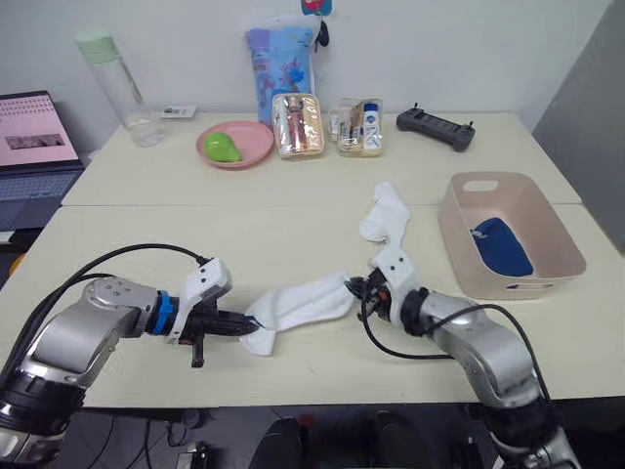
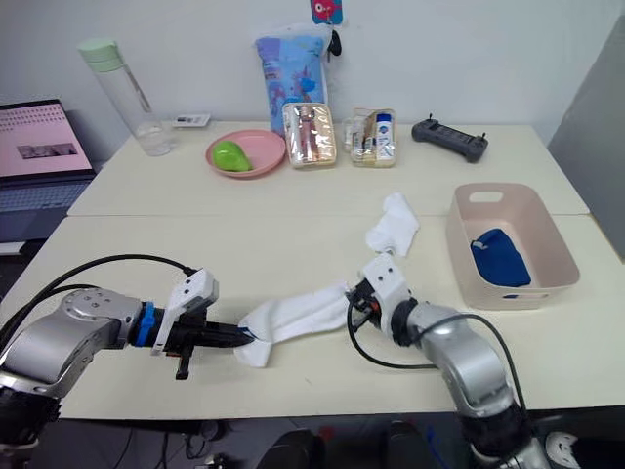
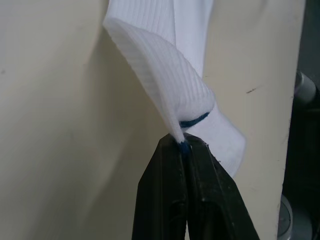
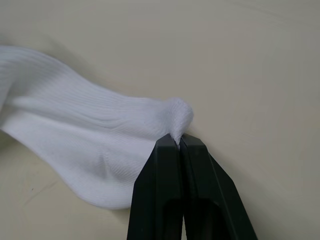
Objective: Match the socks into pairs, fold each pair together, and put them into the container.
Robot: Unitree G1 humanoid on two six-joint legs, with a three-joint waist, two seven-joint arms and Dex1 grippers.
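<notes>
A white sock (image 1: 298, 308) lies stretched on the near part of the cream desk (image 1: 146, 244), its long axis running from the robot's left and near side up toward the right and far side. The left pincer (image 1: 246, 327) is pinched tight on the cuff end, where a thin blue line marks the edge; the right pincer (image 1: 354, 288) is clamped on the other end. A second white sock (image 1: 386, 215) lies crumpled just beyond, toward the pale pink container (image 1: 508, 234), which stands at the right of the desk with a blue sock (image 1: 503, 246) inside.

The surface is two cream desks pushed together against a white wall. On the far one stand a clear bottle with a green cap (image 1: 117, 88), a round pink bowl (image 1: 234, 145) holding a green object, a blue printed pouch (image 1: 280, 61), two clear packs of small items (image 1: 298, 125) and a black controller (image 1: 435, 129). A laptop (image 1: 34, 147) sits at the far left.

The left wrist view shows the cuff folded over, with the blue line curving across it at the fingertips (image 3: 177, 165); the right wrist view shows a small peak of ribbed fabric caught between the black fingers (image 4: 170, 155).
</notes>
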